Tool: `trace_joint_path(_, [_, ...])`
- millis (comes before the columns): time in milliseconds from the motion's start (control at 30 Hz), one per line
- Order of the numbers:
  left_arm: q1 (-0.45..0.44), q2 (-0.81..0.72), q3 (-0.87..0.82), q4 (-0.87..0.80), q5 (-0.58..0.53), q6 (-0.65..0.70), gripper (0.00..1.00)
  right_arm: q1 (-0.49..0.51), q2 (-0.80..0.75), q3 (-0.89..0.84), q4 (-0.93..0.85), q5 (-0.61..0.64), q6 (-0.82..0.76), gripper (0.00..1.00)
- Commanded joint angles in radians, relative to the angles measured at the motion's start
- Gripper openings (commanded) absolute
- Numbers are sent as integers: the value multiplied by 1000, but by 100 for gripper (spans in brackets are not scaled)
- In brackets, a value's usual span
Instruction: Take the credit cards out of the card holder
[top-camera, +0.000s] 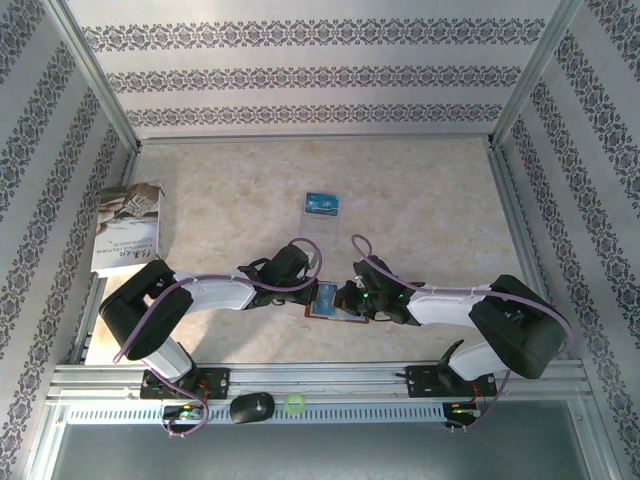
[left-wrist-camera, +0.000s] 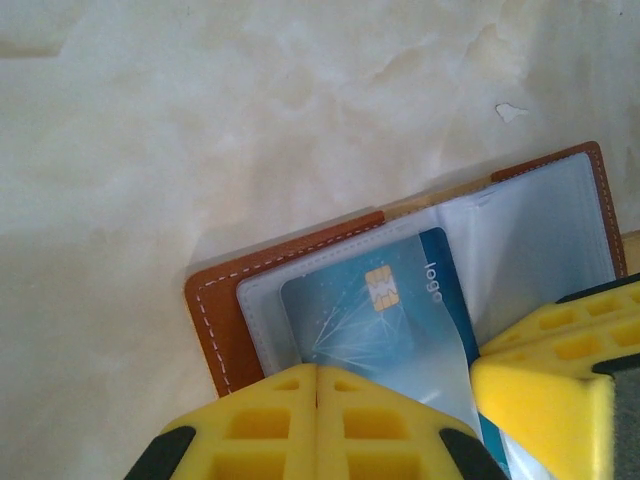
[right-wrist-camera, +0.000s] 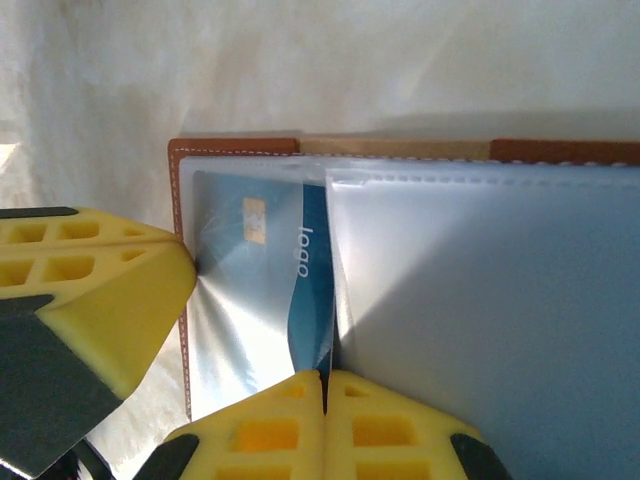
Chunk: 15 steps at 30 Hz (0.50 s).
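The brown leather card holder (top-camera: 318, 314) lies open near the table's front edge, between both grippers. A blue credit card (left-wrist-camera: 390, 310) with a gold chip sits in its clear left sleeve. My left gripper (left-wrist-camera: 318, 380) is shut, its yellow tips pinching that sleeve (left-wrist-camera: 262, 300) between them. My right gripper (right-wrist-camera: 325, 385) is shut on the credit card (right-wrist-camera: 300, 250), pinching its bowed inner edge beside the clear pocket page (right-wrist-camera: 480, 290). The left fingers (right-wrist-camera: 90, 300) touch the holder's left edge (right-wrist-camera: 235, 146). Another blue credit card (top-camera: 322, 206) lies flat on the table farther back.
A white-grey printed booklet (top-camera: 128, 228) lies at the left wall. Patterned walls and metal frame posts enclose the marble tabletop (top-camera: 420, 200). A black round object (top-camera: 252, 407) and a green ring (top-camera: 294, 403) sit on the near rail between the arm bases.
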Motion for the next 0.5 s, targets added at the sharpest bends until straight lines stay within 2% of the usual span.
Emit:
trace_joint_path(0, [8,-3,-29,-44,0,-10,5,-8,-47,-47,-27,66,16,0])
trace_joint_path(233, [14,-2,-28,-42,2,-8,5,-14,-177,-63,-183,144,-5,0])
trace_joint_path(467, [14,-2,-25,-41,4,-7,5,-1,-184,2,-310,175,-56,0])
